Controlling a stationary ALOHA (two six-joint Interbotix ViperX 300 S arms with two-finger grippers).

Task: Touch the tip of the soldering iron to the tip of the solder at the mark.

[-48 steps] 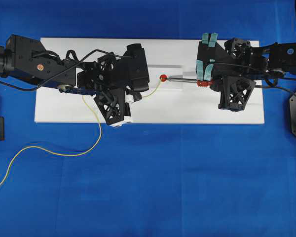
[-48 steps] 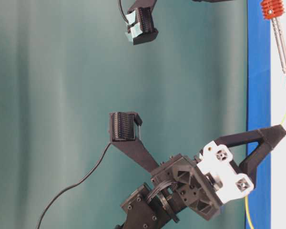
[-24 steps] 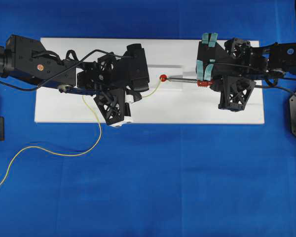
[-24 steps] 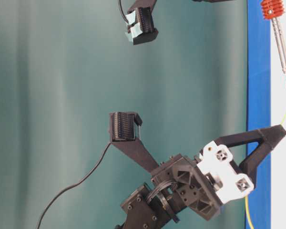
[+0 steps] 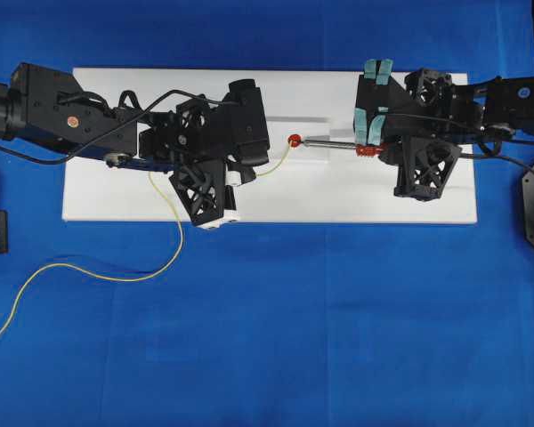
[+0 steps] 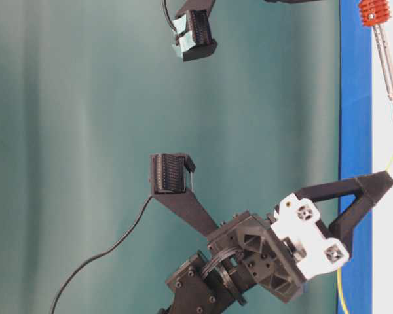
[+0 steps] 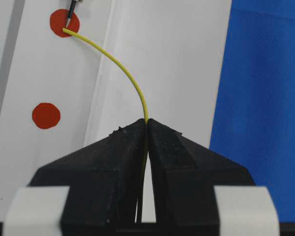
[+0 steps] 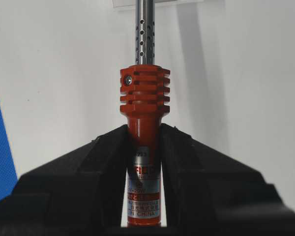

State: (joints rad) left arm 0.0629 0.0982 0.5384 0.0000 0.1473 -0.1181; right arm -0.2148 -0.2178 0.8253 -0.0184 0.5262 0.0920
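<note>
Ahead of the left gripper (image 7: pixel 146 129), pinched shut on it, the limp, light solder (image 7: pixel 129 73) bows to the mark (image 7: pixel 64 22); the right gripper (image 8: pixel 143 142) clamps the rigid soldering iron (image 8: pixel 144 105) by its body.

Bright, even light across the overhead view, and the white board (image 5: pixel 276 191) shines without blowing out. Soft grey shadows fall on it beside both arms. The table-level view comes turned on its side, its teal backdrop (image 6: pixel 85 131) mottled and slightly soft. In the left wrist view the left gripper (image 7: pixel 146 129) is blurred up close, while the red mark (image 7: pixel 64 22) reads sharp.
</note>
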